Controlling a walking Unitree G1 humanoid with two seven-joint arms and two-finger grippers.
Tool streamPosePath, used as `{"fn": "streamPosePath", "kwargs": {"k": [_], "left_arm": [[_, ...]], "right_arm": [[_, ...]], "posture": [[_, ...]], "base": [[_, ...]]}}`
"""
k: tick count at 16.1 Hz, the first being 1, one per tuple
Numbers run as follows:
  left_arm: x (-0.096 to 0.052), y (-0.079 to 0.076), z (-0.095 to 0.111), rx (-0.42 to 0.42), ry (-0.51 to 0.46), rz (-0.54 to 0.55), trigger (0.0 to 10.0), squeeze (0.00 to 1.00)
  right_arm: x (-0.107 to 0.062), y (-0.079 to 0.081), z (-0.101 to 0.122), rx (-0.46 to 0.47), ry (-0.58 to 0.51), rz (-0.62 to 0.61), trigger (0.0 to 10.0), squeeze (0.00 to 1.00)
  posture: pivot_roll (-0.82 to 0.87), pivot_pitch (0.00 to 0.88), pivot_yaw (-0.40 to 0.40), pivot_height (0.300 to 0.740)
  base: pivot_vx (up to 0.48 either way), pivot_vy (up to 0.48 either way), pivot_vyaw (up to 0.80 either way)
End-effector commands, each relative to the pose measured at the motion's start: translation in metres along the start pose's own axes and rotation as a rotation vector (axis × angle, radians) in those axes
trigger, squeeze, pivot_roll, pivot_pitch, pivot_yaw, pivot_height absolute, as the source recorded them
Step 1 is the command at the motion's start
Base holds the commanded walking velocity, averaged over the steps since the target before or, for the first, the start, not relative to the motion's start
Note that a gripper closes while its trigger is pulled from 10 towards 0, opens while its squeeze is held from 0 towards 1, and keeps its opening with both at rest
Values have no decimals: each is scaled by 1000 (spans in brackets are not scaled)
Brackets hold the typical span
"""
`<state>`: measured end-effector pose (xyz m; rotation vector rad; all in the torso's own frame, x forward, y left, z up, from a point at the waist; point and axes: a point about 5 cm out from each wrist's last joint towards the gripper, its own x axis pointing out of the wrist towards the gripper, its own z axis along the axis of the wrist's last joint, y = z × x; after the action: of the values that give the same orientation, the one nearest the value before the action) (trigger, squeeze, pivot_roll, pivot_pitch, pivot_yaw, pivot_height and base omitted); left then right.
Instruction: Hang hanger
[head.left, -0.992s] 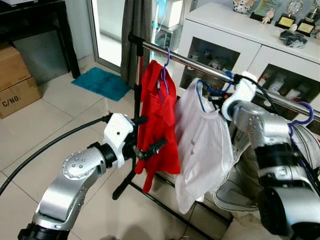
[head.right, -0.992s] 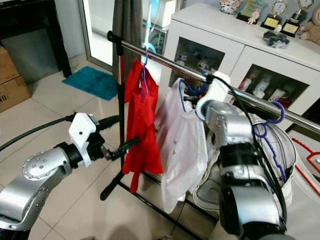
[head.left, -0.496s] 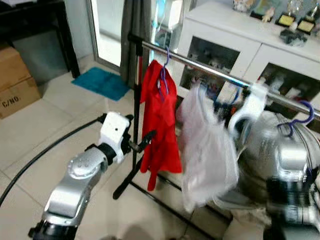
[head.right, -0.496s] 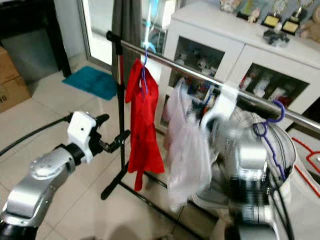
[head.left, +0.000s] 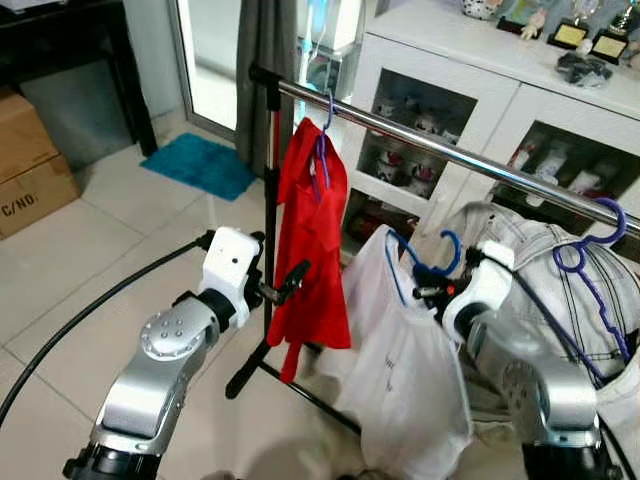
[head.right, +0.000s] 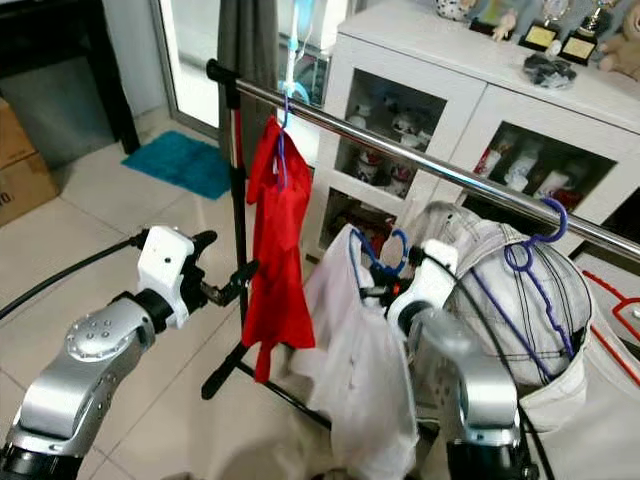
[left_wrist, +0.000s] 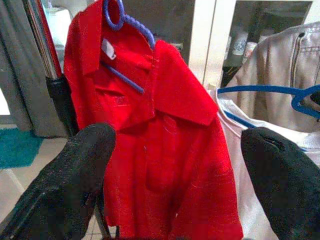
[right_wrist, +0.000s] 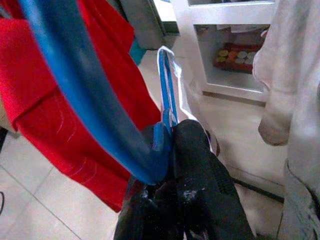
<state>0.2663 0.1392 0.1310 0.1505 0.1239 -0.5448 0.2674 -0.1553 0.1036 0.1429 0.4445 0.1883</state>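
Blue plastic, nearest the head camera: the hanger (head.left: 425, 268) sits pinched in the right gripper (head.left: 428, 292), whose fingers (right_wrist: 192, 165) are clamped together on it. A white shirt (head.left: 405, 385) hangs from it, well below the rail (head.left: 440, 152), so the hook is not yet on. The left gripper (head.left: 285, 287) hovers just beside the red shirt (head.left: 312, 235), fingers (left_wrist: 75, 175) spread wide, nothing between them.

Step in hand, as I judge it: carry the hanger down and away from the rail; to hang it, lift the hook above the rail, then lower it on. The free stretch lies between the red shirt and the striped garment (head.left: 545, 280) (on a purple hanger (head.left: 590, 250)); aim there. Keep the hook's opening facing the rail, rise clear before moving over it, and release only once the hook bears weight. Farther back stands a white cabinet (head.left: 500, 85).
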Motion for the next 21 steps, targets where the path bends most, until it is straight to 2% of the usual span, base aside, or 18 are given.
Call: {"fn": "streamPosePath", "kwargs": {"k": [1, 2, 3, 13, 17, 21], "left_arm": [[-1, -1, 1, 3, -1, 1, 10000, 0], [-1, 0, 1, 2, 0, 1, 10000, 0], [-1, -1, 1, 1, 1, -4, 10000, 0], [-2, -2, 0, 0, 7, -15, 10000, 0], [-2, -2, 1, 2, 6, -17, 10000, 0], [-3, -2, 1, 7, 7, -26, 10000, 0]], "right_arm": [[-4, -1, 11, -16, -52, -6, 0, 0], [-4, 0, 11, -15, -62, 2, 314, 0], [-4, 1, 9, -9, -48, -1, 0, 0], [-6, 4, 5, 2, -31, 17, 0, 0], [-6, 6, 4, -3, -21, 27, 39, 0], [-6, 9, 4, -9, -23, 57, 1490, 0]], "posture": [[-16, 0, -100, 740], [-16, 0, -100, 740], [-17, 0, -98, 740], [-14, 0, -102, 740], [-12, 0, -104, 740], [-8, 0, -105, 740]], "base": [[0, 0, 0], [0, 0, 0], [-240, 0, -431], [-290, 0, -774], [-307, 0, 0], [-282, 0, 0]]}}
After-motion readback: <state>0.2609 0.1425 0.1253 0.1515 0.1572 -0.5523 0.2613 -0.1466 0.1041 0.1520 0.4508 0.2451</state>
